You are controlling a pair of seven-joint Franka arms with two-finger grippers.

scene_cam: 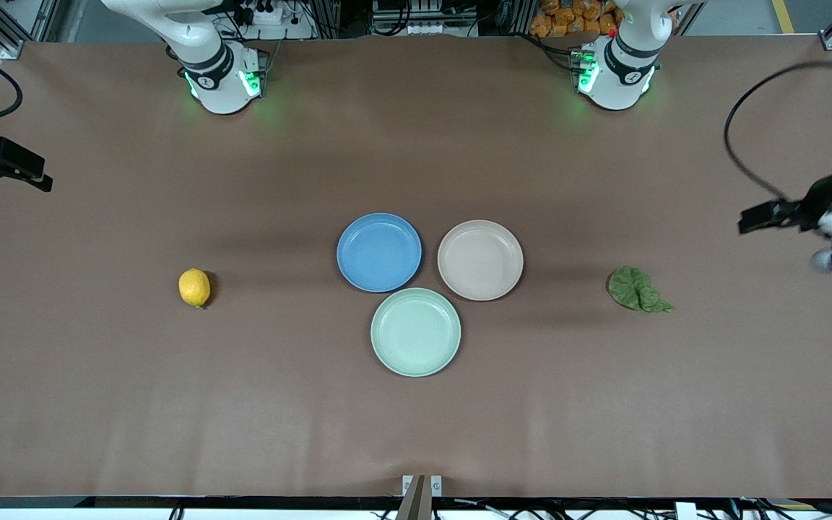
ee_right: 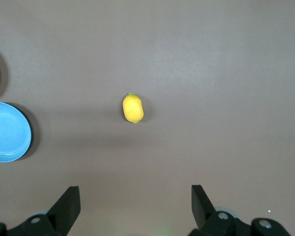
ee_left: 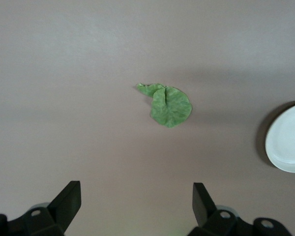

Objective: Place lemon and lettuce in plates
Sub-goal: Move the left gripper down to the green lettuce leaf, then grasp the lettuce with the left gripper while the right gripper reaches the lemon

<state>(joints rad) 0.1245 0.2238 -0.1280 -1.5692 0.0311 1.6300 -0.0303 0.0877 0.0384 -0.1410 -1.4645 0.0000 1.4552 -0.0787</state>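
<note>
The yellow lemon (scene_cam: 194,287) lies on the table toward the right arm's end; the right wrist view shows it too (ee_right: 132,108). The dark green lettuce (scene_cam: 638,289) lies toward the left arm's end and shows in the left wrist view (ee_left: 167,104). The blue plate (scene_cam: 379,252) and the beige-pink plate (scene_cam: 480,260) sit side by side mid-table, both bare. My left gripper (ee_left: 136,189) (scene_cam: 748,222) is open and empty, high over the table near the lettuce. My right gripper (ee_right: 135,191) (scene_cam: 40,177) is open and empty, high near the lemon.
A pale mint-green plate (scene_cam: 416,332) sits nearer the front camera, touching the other two plates. The beige-pink plate's rim (ee_left: 270,142) and the blue plate (ee_right: 7,132) show at the edges of the wrist views. A black cable (scene_cam: 730,137) loops above the left arm's end.
</note>
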